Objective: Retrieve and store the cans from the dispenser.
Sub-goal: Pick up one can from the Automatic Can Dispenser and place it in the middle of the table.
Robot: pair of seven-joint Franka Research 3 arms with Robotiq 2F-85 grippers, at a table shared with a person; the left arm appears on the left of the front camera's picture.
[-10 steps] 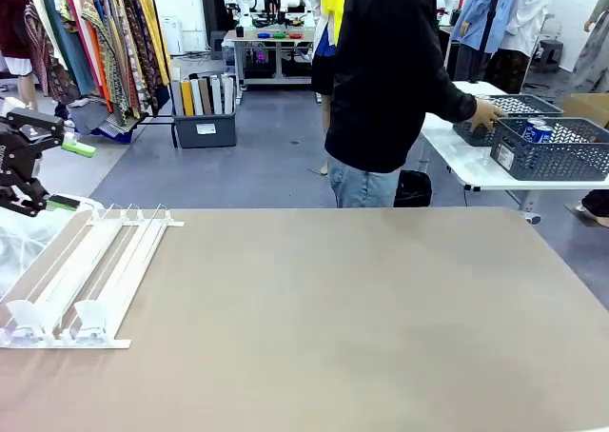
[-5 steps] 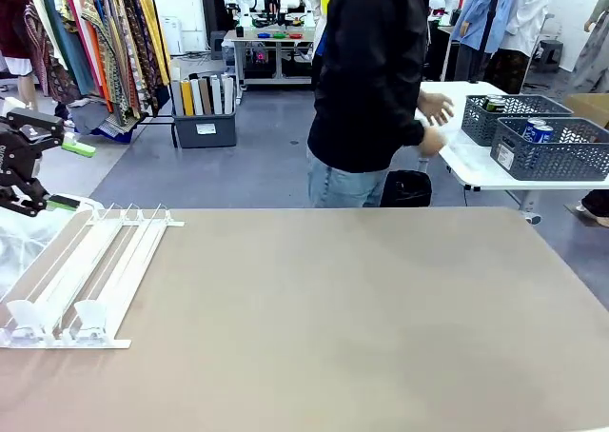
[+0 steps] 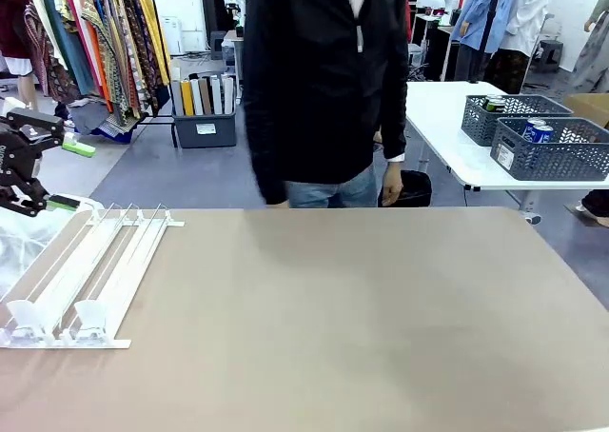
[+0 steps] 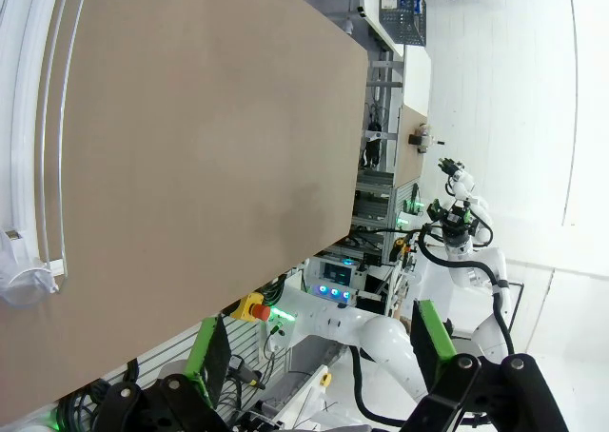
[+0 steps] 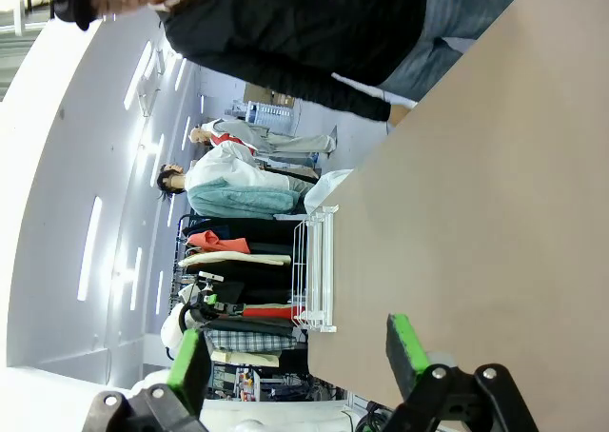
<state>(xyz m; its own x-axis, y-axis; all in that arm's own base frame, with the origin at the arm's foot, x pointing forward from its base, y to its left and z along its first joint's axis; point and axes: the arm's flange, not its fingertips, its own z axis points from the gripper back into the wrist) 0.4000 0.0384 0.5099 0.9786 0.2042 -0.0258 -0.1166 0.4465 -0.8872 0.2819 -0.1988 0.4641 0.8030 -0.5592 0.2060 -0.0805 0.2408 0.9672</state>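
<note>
The person in the black jacket (image 3: pixel 328 80) has turned from the mesh baskets to my bench (image 3: pixel 362 318), empty-handed. White railed dispenser (image 3: pixel 90 275), at 9 o'clock, holds no cans. Both my grippers (image 4: pixel 319 351) (image 5: pixel 295 356) are spread, empty.

Dispenser (image 3: pixel 90 275) white, clear curved stops. Table (image 3: pixel 343 327) plain tan. Left gripper (image 4: pixel 319 351) black, green pads on fingers (image 4: pixel 207 356). Person's jacket (image 3: pixel 324 80) black, jeans blue. Baskets (image 3: pixel 552 147) grey-blue mesh; cans (image 3: pixel 536 130) blue in the near one, green and dark in the far one.

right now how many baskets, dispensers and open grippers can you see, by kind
mesh baskets: 2
dispenser: 1
open grippers: 2, left gripper, right gripper
total: 5
</note>
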